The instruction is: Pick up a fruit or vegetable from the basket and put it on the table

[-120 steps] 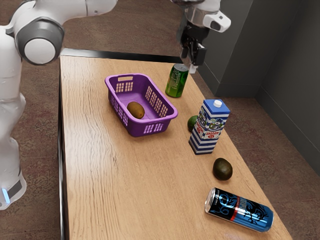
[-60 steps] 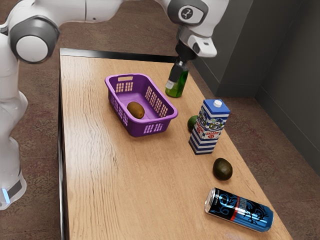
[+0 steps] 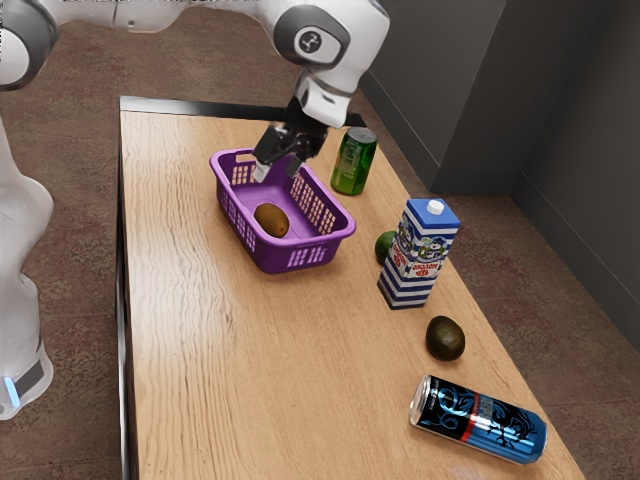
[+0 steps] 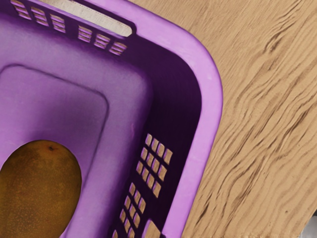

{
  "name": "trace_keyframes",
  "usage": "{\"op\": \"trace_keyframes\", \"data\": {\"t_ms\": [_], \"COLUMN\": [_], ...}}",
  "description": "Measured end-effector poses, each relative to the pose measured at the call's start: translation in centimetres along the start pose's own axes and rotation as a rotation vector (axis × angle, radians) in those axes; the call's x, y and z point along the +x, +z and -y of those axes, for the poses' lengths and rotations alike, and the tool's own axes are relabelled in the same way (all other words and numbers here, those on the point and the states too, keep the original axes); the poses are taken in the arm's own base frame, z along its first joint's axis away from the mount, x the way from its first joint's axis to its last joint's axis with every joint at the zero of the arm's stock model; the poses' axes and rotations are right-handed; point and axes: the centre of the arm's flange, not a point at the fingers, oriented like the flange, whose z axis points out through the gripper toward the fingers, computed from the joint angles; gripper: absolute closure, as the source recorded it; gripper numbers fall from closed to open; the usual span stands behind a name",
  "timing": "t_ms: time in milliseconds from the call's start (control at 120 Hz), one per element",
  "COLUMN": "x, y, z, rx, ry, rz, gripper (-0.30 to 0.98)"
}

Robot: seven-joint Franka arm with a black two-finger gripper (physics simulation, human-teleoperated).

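1. At the exterior view's left, a purple basket (image 3: pixel 240 213) stands on the wooden table (image 3: pixel 200 360).
2. Inside, toward its near end, lies the brown fruit (image 3: pixel 271 220): oval, smoothly rounded, finely speckled, with a small dark spot close to one end.
3. My pincer (image 3: pixel 278 171) is over the basket's far part, released, its fingers apart.
4. Farther right come a green can (image 3: pixel 354 162), a green fruit (image 3: pixel 385 247), a striped carton (image 3: pixel 418 258), a dark fruit (image 3: pixel 445 339) and, nearest, a blue can (image 3: pixel 480 420) on its side.
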Motion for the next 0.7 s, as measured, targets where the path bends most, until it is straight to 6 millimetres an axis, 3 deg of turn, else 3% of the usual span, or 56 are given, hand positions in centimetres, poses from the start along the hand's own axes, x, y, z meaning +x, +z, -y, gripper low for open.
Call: {"op": "trace_keyframes", "data": {"t_ms": [700], "x": [-1.3], "y": [5.3], "z": [3.3], "rx": [0.06], "ry": [0.268], "rz": [0.031], "gripper": [0.0]}}
